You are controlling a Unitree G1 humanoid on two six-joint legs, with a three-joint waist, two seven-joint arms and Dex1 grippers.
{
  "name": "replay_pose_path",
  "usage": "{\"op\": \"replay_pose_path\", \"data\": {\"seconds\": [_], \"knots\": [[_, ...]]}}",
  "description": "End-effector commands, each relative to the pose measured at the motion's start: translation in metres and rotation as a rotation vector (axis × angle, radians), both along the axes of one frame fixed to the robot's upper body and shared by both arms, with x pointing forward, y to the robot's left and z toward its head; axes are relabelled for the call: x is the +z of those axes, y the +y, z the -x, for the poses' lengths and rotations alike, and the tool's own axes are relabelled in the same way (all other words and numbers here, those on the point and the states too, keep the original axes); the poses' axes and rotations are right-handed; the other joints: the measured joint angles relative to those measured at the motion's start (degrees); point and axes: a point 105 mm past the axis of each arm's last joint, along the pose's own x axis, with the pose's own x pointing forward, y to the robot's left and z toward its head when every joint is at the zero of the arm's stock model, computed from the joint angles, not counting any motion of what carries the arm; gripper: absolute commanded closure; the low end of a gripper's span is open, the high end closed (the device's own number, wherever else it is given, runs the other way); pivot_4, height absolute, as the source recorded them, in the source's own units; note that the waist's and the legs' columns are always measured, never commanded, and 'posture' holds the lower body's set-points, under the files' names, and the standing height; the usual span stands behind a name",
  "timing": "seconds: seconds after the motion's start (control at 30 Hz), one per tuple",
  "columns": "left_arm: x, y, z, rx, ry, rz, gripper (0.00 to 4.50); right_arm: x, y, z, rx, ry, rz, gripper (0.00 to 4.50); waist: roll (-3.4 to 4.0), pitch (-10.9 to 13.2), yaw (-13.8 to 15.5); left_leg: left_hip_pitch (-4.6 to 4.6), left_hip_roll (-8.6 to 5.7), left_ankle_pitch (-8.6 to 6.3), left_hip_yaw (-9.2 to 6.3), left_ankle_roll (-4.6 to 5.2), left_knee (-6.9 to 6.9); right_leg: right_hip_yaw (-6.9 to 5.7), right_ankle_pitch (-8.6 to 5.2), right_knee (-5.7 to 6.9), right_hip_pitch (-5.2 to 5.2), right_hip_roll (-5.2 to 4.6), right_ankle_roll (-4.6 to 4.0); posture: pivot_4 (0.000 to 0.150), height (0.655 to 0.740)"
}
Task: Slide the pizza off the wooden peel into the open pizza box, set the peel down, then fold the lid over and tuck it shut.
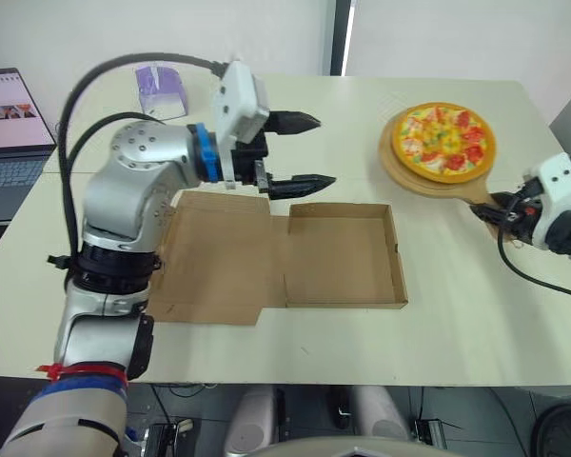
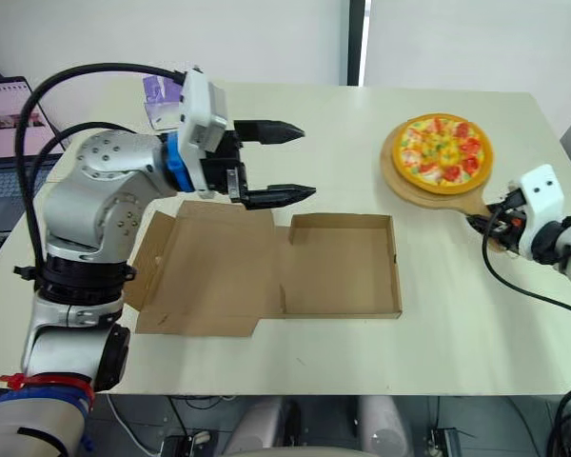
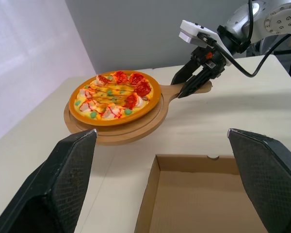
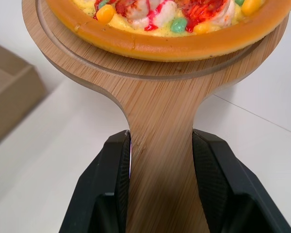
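A toy pizza (image 1: 443, 137) with red and green toppings lies on a round wooden peel (image 1: 411, 178) at the far right of the table. My right gripper (image 4: 161, 145) is shut on the peel's handle (image 4: 160, 126), one black finger pressed to each side. The peel sits low over the table; I cannot tell if it touches. The open cardboard pizza box (image 1: 396, 276) lies mid-table, its lid (image 1: 219, 257) spread flat to the left. My left gripper (image 1: 325, 150) hovers open above the box's far left corner, pointing toward the pizza (image 3: 114, 92), with nothing between its fingers.
A laptop (image 1: 9, 124) stands at the far left on a neighbouring table. A small purple pack (image 1: 160, 88) sits at the back left. Bare tabletop lies between the box and the peel and along the front edge (image 1: 362, 381).
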Motion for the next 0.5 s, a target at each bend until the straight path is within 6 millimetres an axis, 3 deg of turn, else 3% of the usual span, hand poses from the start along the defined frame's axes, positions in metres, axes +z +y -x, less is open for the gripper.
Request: {"op": "replay_pose_path", "data": {"seconds": [0.03,0.23,0.5], "knots": [[0.013,0.011,0.009,0.001,-0.039,-0.009,0.00,0.045,0.017,-0.001,0.116,-0.146,0.039,2.92,0.00,0.0,0.1,-0.05,0.00,0.03,-0.02,-0.05,0.00,-0.02,0.00,0.00,-0.03,0.00,0.00,0.150,0.7400],[0.010,0.030,0.015,0.032,-0.016,-0.062,0.00,0.038,0.045,0.000,0.267,-0.185,0.046,2.92,0.00,0.0,0.2,-0.65,-0.02,0.10,-0.14,-0.18,0.19,-0.13,0.02,0.04,-0.50,-0.06,-0.01,0.150,0.7400],[0.008,0.030,0.021,0.033,-0.003,-0.091,0.00,0.017,0.058,0.001,0.363,-0.236,0.083,2.92,-0.01,0.0,0.4,-0.78,-0.08,0.10,-0.14,-0.18,0.21,-0.15,0.02,0.05,-0.62,-0.13,0.00,0.150,0.7400]]}}
